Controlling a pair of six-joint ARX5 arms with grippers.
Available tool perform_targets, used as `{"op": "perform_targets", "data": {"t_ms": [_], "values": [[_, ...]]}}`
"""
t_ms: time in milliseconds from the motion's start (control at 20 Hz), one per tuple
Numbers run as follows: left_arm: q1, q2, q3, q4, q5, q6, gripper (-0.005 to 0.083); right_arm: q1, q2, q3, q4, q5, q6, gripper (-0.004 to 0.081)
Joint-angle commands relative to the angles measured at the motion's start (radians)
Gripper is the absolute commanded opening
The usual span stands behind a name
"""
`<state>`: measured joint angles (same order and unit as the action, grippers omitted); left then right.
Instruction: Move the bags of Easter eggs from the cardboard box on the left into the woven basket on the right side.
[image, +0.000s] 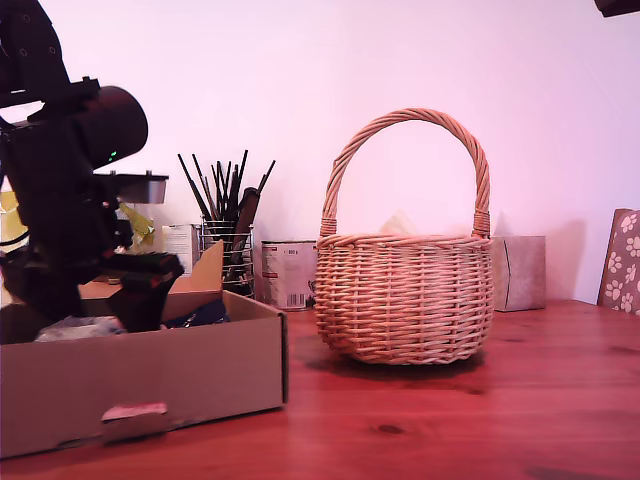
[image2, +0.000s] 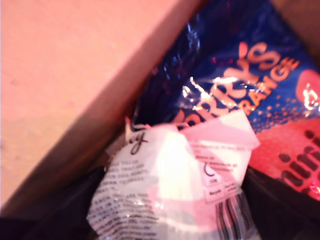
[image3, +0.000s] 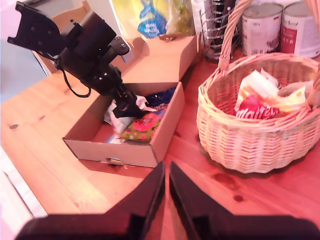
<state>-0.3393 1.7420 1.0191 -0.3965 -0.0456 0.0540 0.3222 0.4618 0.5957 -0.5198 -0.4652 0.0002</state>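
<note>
Exterior view: cardboard box (image: 150, 385) sits at this view's left on the red-brown wooden table (image: 450, 420), low and wide, tab slot in its front wall, flaps upright. Woven basket (image: 405, 295) stands just to its right, apart from it; round, light tan, with a tall arched handle rising well above the box.

My first gripper (image3: 127, 107) reaches down into the box. First wrist view: a whitish-silver bag (image2: 170, 185) with fine black print and a barcode, crinkled and bunched, sits between the dark fingers at the frame's lower edge. The fingers are still open around it, not yet closed on it. Beyond it lies a dark blue bag (image2: 240, 65), glossy, with orange lettering and a red-pink patch, against the box's inner wall.

Second wrist view: the box also holds a multicoloured packet (image3: 142, 127), green and pink, next to the blue one. The basket already contains a red bag (image3: 255, 107) with white lettering, among pale yellow and white wrappers.

My second gripper (image3: 166, 195) hangs above the table, above the gap between box and basket, jaws nearly together with a thin slit between them, holding nothing.

Behind: two tins (image3: 282, 27), a wire holder of dark utensils (image: 228, 235).
</note>
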Motion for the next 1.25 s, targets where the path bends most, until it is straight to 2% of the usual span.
{"op": "perform_targets", "data": {"t_ms": [0, 100, 150, 200, 350, 550, 700, 1000, 1200], "values": [[0.004, 0.038, -0.018, -0.026, 0.003, -0.005, 0.0572, -0.002, -0.006, -0.017, -0.001, -0.003, 0.002, -0.0012], [0.003, 0.038, -0.017, -0.02, 0.004, -0.002, 0.0356, -0.002, -0.006, -0.017, -0.009, -0.003, 0.002, -0.0012], [0.003, 0.038, -0.017, -0.014, 0.006, -0.001, 0.0279, -0.002, -0.006, -0.017, -0.011, -0.003, 0.002, -0.0012], [0.003, 0.037, -0.015, -0.011, 0.012, 0.002, 0.0239, -0.002, -0.006, -0.017, -0.013, -0.003, 0.002, -0.0012], [0.003, 0.022, -0.004, -0.027, 0.019, 0.026, 0.0231, -0.002, -0.006, -0.017, -0.025, -0.003, 0.002, -0.0012], [0.002, -0.082, -0.002, -0.035, 0.084, 0.042, 0.0231, -0.002, -0.006, -0.017, -0.024, -0.004, 0.002, -0.0012], [0.003, -0.187, -0.002, -0.049, 0.164, 0.085, 0.0231, -0.002, -0.006, -0.017, -0.025, -0.003, 0.002, -0.0012], [-0.012, -0.38, -0.002, -0.059, 0.364, 0.077, 0.0231, -0.002, -0.006, -0.017, -0.025, -0.003, 0.002, -0.0012], [-0.039, -0.504, -0.002, -0.056, 0.39, 0.077, 0.0231, -0.002, -0.006, -0.017, -0.025, -0.003, 0.002, -0.0012]]}}
